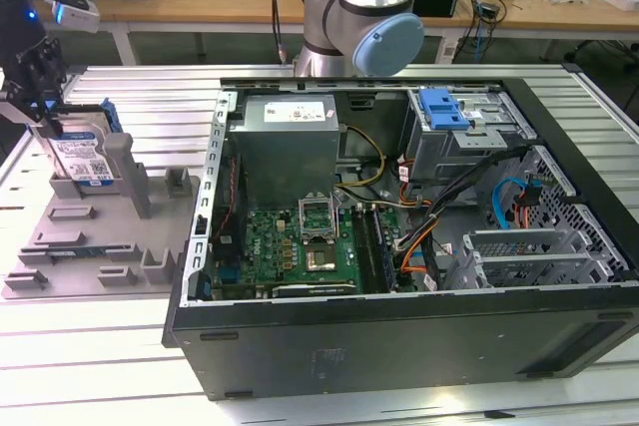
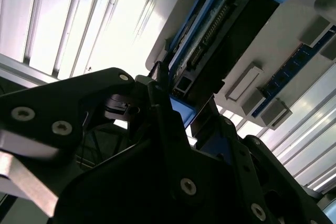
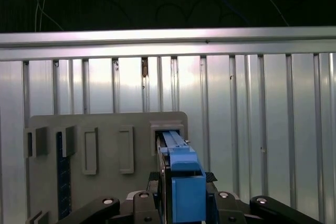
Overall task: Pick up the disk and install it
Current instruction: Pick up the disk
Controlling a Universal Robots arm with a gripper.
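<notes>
Straddling one edge of the disk [image 1: 86, 155], the gripper [image 1: 42, 119] has its jaws drawn in to a narrow gap, and in the first wrist view the black metal fingers [image 3: 164, 184] lie against both sides of the blue plastic carrier frame. Between the jaws: disk [image 3: 177, 142] edge-on, a thin silver slab with a blocky blue end cap. It stands upright in a slot of the grey fixture plate [image 1: 60, 246], directly below the jaws, bottom edge seated in the slot. Label face is white and blue, flat and glossy (print not read). In the second wrist view, the connector edge of the disk [image 2: 220, 24] runs out ahead of the fingers. Beyond the jaws lies the ribbed aluminium table [image 3: 262, 129], matte with straight grooves. Well off to one side of the jaws sits the open computer case [image 1: 399, 331], black sheet metal, with a green board inside
</notes>
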